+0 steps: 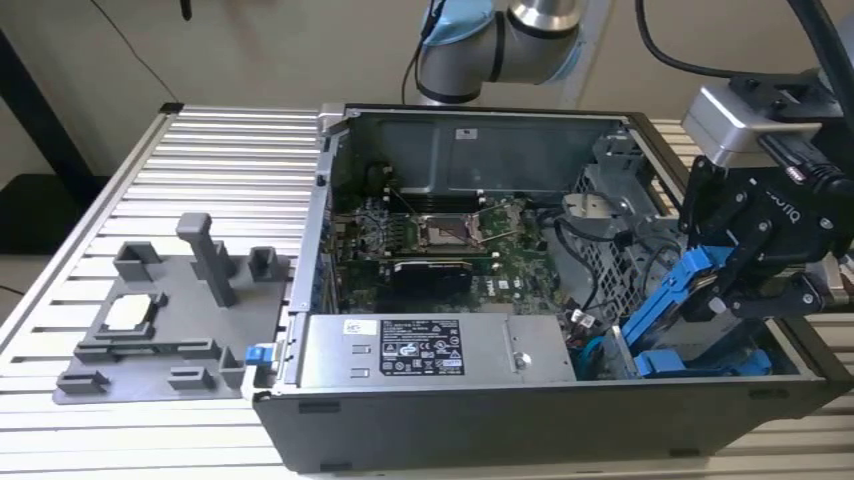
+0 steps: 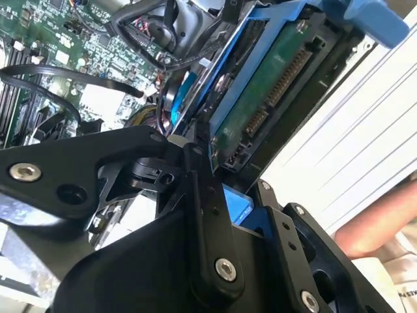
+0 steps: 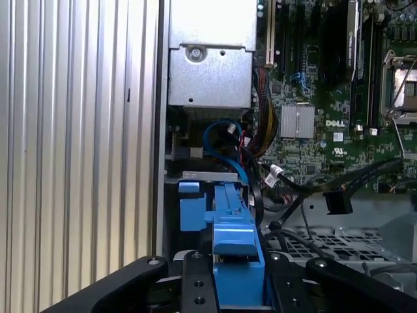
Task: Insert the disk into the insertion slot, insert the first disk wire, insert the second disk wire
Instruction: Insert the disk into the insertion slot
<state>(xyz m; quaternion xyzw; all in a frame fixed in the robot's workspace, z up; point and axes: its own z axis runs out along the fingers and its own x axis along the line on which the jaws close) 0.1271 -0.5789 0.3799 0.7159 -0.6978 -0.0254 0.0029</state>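
Blue-framed disk (image 1: 671,297), clamped in tool (image 1: 742,288), long axis slanting down into case (image 1: 534,415)

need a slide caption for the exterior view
Tool grips the blue-framed disk, tilted, at one end of the open computer case.

From where I stand, the black hand (image 2: 234,195) is clamped on the disk (image 2: 270,88) by its blue carrier frame (image 2: 280,12). The disk's green circuit board and its row of connector pins face outward. The disk sits tilted, with black cables (image 2: 58,75) looping just beside it over the green motherboard (image 2: 45,23). On its other side lies the pale ribbed worktop (image 2: 352,130), and part of a person's arm (image 2: 381,228) rests at the worktop's edge
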